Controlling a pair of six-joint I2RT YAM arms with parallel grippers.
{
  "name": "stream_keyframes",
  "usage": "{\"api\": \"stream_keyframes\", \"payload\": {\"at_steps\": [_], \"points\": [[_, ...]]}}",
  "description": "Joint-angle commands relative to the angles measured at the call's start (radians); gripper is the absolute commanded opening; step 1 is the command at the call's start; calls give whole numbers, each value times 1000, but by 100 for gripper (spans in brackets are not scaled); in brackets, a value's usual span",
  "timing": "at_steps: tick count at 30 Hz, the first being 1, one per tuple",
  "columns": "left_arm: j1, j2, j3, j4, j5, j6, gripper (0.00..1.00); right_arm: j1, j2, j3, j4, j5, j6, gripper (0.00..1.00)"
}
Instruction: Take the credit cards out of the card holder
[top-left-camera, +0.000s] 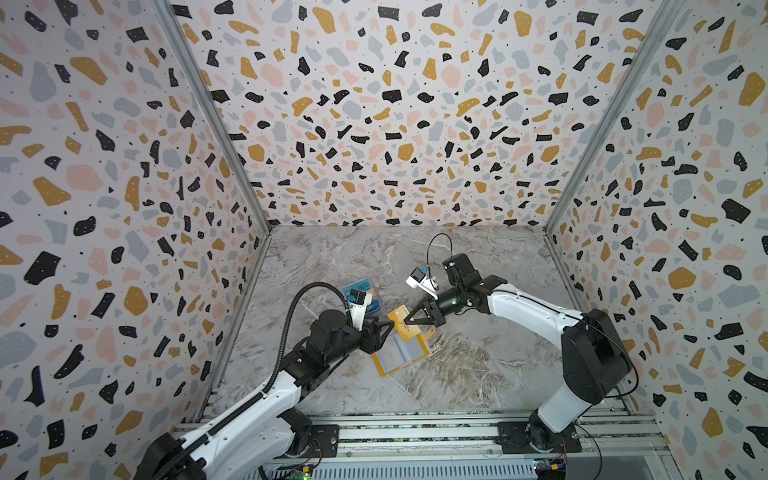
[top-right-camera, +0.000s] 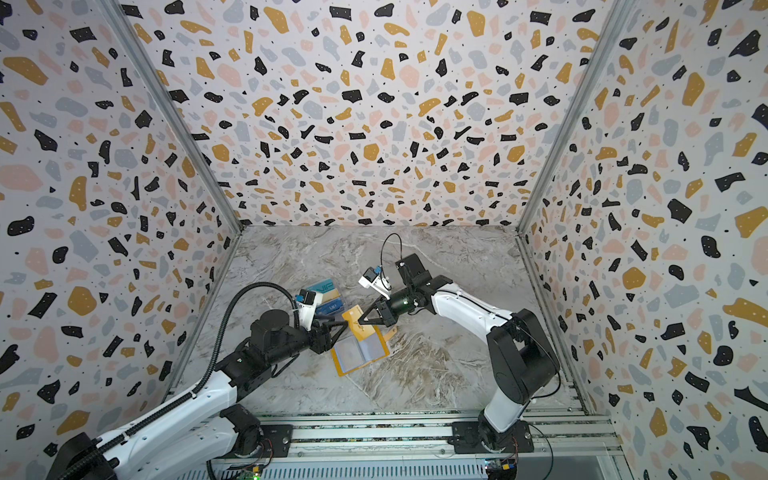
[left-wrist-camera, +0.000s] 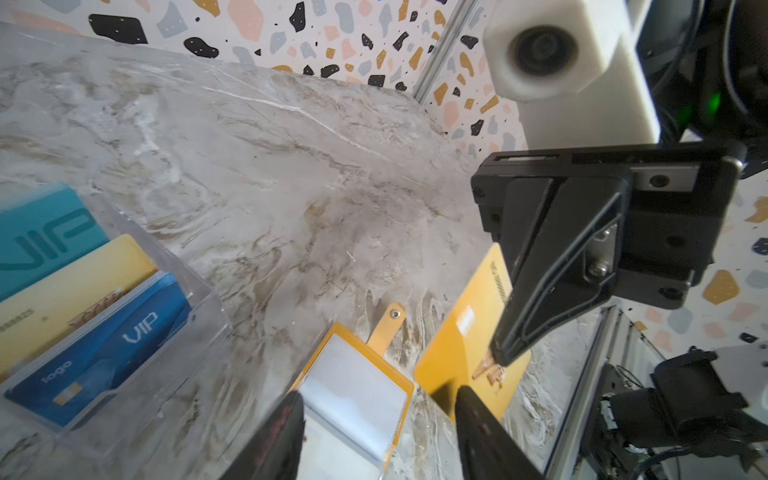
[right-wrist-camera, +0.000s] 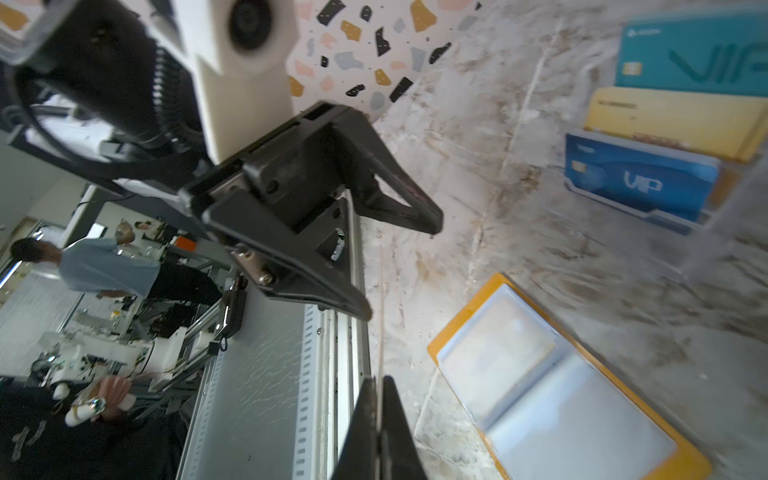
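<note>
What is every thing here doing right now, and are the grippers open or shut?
card holder: lying open on the table, visible sleeves look empty.
gold card: out of the holder, lifted off the table.
right gripper: shut on the gold card.
left gripper: open, holding nothing.
clear stand: standing on the table with teal, beige and blue cards in it.

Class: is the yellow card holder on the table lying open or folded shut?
Open. The yellow card holder lies spread flat, two clear sleeve pages facing up beside its central fold.
</note>
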Motion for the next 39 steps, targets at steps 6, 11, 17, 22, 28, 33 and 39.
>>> {"api": "stream_keyframes", "payload": {"at_steps": [6, 11, 17, 22, 28, 33, 39], "points": [[76, 9, -2, 187, 334, -73, 49, 45, 36, 80, -112, -130, -141, 0], [76, 27, -7, 229, 407, -111, 25, 49, 62, 97, -99, -139, -143, 0], [75, 23, -20, 228, 417, -129, 5, 49, 71, 102, -62, -134, -122, 0], [77, 20, -32, 227, 390, -147, 0, 43, 47, 64, 19, -90, -52, 11], [88, -9, -37, 260, 268, -184, 0, 29, -96, -160, 405, 0, 234, 63], [88, -22, -59, 391, 151, -258, 0, 44, -193, -398, 906, 136, 586, 72], [88, -27, -113, 604, 75, -368, 0, 119, -166, -501, 1267, 332, 794, 70]]}}
